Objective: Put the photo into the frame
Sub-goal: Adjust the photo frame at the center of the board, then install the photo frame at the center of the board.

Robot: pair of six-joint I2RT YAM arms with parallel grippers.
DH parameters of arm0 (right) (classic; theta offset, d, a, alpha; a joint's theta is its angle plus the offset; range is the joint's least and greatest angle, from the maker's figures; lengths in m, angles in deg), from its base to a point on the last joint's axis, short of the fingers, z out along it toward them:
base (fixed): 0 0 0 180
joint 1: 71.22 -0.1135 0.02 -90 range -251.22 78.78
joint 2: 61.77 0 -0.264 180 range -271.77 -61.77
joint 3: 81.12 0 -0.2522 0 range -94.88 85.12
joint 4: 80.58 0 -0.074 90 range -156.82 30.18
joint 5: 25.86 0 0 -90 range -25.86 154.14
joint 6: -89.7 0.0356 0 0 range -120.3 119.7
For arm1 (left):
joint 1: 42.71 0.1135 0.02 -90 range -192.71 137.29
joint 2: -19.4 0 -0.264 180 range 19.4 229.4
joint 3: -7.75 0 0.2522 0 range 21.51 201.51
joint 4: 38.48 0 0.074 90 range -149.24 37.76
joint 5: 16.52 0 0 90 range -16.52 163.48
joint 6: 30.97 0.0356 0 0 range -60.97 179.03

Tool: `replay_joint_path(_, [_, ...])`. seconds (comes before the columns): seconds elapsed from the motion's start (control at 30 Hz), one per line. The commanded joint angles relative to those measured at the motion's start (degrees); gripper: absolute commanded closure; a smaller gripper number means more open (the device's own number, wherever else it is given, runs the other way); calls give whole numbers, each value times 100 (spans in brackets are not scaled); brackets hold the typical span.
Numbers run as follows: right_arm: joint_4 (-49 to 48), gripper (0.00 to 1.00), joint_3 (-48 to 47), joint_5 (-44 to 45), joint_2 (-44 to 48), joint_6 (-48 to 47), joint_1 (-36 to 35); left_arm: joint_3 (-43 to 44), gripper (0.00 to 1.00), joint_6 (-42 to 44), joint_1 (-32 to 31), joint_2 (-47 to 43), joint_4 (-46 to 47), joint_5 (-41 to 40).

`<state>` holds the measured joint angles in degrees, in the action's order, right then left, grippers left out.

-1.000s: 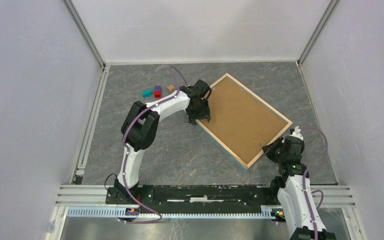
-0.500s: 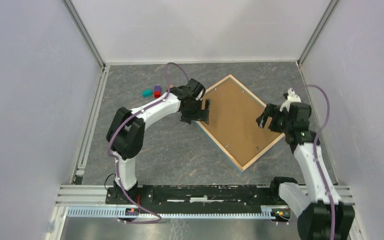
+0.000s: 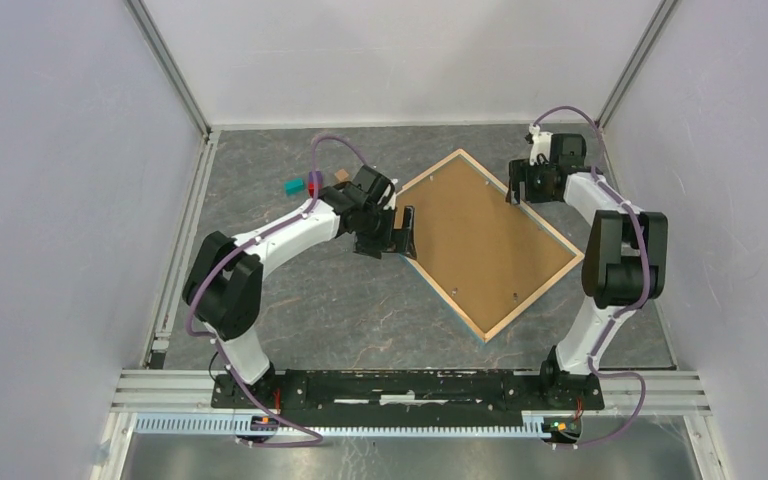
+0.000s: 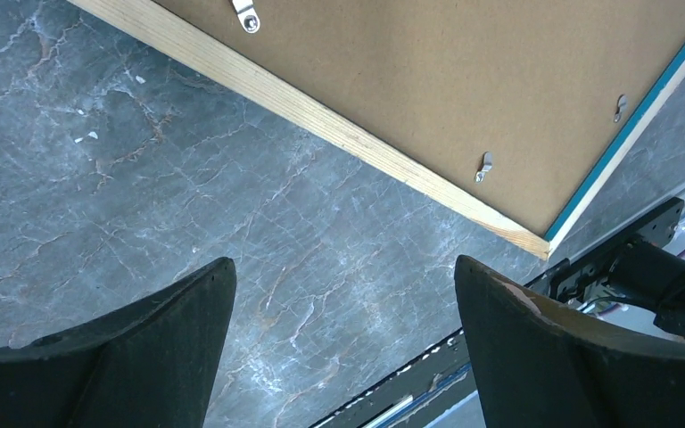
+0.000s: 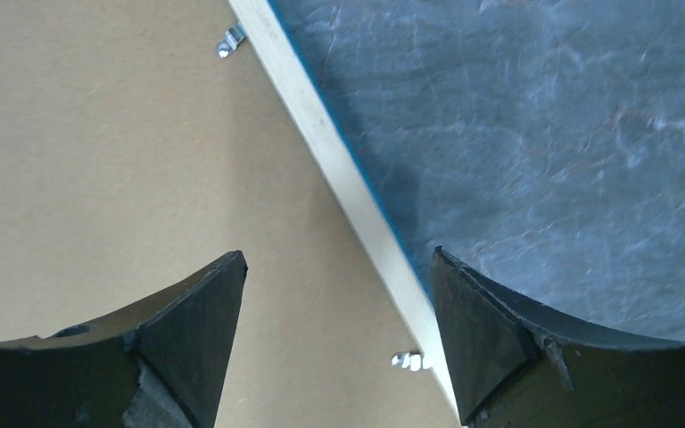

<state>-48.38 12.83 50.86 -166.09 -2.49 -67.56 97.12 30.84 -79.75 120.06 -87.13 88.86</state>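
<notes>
The frame [image 3: 535, 293] lies back side up on the table, turned like a diamond, with a pale wood rim and a thin blue edge. A brown backing board [image 3: 480, 235] fills it, held by small metal tabs [image 5: 229, 42]. The photo is hidden. My left gripper [image 3: 406, 232] stands open at the frame's left corner; in the left wrist view [image 4: 343, 263] only grey table shows between its fingers, with the frame's rim [image 4: 339, 125] just beyond. My right gripper [image 3: 513, 185] is open over the far right edge, and the rim [image 5: 317, 134] runs between its fingers [image 5: 339, 252].
Small teal [image 3: 293, 186], red-and-purple [image 3: 314, 182] and brown [image 3: 341, 176] blocks sit at the back left behind the left arm. White walls enclose the table on three sides. The black base rail [image 3: 410, 385] runs along the near edge.
The right arm swung from the frame's near right corner up to its far right edge and its gripper opened. The left gripper opened wider and drew back a little from the frame's left edge.
</notes>
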Motion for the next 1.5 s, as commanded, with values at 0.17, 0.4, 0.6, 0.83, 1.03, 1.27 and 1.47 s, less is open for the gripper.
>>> replay_joint_path(0.17, [197, 35, -770, 110, -759, -585, 12, -489, 2, 79, 6, -345, 657, 656])
replay_joint_path(0.4, [21, 48, -365, 222, -843, -428, 12, -543, 0, 45, 0, -583, 790, 623])
replay_joint_path(0.6, [-165, 70, 256, 523, -542, 45, 76, -298, 0, 342, 25, -669, 443, -174])
replay_joint_path(0.83, [-753, 100, 1966, 581, 669, 1581, 188, 342, 3, 214, 211, -250, -172, -743])
replay_joint_path(1.03, [-1170, 100, 3305, 366, 2100, 2050, 185, 1251, 5, 69, 324, 472, -793, -1389])
replay_joint_path(1.27, [-810, 100, 3828, 562, 2757, 1261, 188, 2874, 4, 279, 399, 1787, -1103, -1267])
replay_joint_path(1.47, [-1008, 100, 4100, 72, 2728, 1191, 188, 3913, 21, 471, 390, 2681, -1239, -1310])
